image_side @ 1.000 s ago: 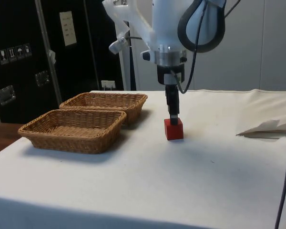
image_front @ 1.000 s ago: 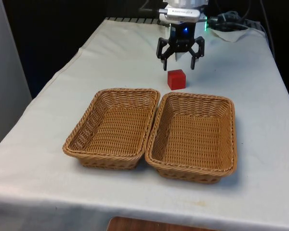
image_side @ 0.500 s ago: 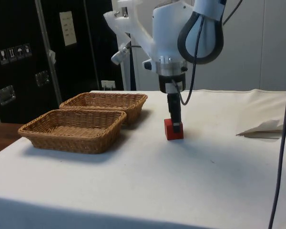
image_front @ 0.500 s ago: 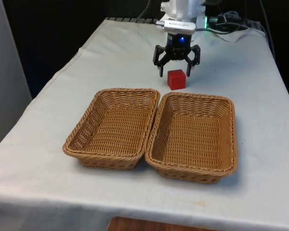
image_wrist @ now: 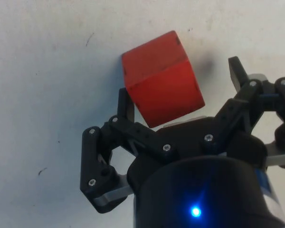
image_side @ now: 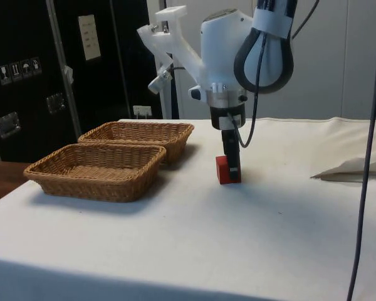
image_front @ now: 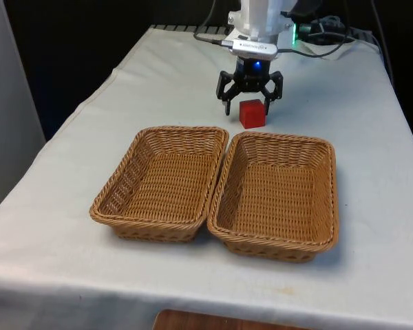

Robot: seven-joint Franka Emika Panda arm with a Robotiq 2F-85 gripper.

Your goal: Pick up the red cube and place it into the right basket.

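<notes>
Cube (image_front: 252,113) seen as plain red, no markings. Gripper (image_front: 248,103) black; arm (image_side: 219,37) white. Both baskets, left (image_front: 162,182) and right (image_front: 278,195), woven in tan-brown wicker pattern. Tablecloth (image_front: 69,261) plain white. Cabinets (image_side: 25,75) dark, carrying small pale labels.

No readable text; small signs (image_side: 19,69) on dark cabinet (image_side: 25,94) too small to read.
</notes>
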